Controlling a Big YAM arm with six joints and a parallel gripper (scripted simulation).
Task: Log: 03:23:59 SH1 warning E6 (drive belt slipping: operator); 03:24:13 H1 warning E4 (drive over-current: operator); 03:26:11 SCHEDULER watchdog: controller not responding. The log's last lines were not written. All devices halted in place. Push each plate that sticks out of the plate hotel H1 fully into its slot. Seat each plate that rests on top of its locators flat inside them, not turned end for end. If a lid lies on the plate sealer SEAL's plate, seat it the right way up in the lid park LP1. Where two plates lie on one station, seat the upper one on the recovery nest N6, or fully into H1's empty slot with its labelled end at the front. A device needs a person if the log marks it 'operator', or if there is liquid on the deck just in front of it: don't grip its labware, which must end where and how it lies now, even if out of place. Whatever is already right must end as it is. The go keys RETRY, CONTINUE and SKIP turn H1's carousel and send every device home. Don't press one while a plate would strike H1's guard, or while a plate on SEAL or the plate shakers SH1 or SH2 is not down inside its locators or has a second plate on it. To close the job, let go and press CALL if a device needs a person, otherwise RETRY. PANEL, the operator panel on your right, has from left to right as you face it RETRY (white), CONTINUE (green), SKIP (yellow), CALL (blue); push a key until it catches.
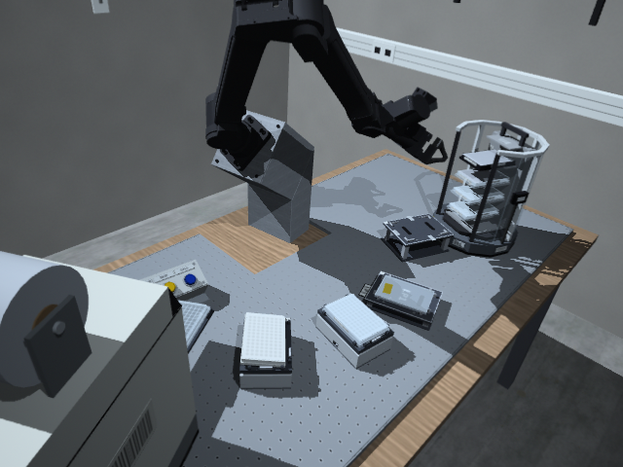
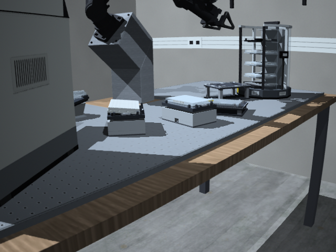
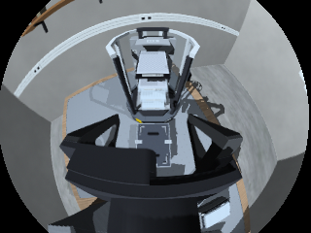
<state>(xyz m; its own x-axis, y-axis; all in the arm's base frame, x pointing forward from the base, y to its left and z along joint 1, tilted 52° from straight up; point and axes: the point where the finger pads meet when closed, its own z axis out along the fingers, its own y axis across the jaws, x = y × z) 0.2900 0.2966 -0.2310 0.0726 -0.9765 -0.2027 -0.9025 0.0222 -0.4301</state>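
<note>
My gripper (image 1: 435, 148) is open and empty, high in the air just left of the plate hotel H1 (image 1: 491, 186), facing its upper slots; it also shows in the exterior view (image 2: 220, 22) and the wrist view (image 3: 158, 136). H1 (image 3: 152, 72) holds several white plates; the top one (image 1: 481, 159) reaches out toward the front. An empty black nest (image 1: 418, 233) stands in front of H1. A flat plate with a yellow label (image 1: 402, 296) lies on a low black station. A white plate (image 1: 356, 321) sits on one shaker, and another (image 1: 264, 339) sits high on the other shaker.
The big sealer housing (image 1: 75, 351) fills the near left, with a plate (image 1: 194, 316) at its side. The operator panel (image 1: 178, 281) shows its yellow (image 1: 169, 286) and blue (image 1: 189, 279) keys. The arm's grey pedestal (image 1: 278, 186) stands at the back.
</note>
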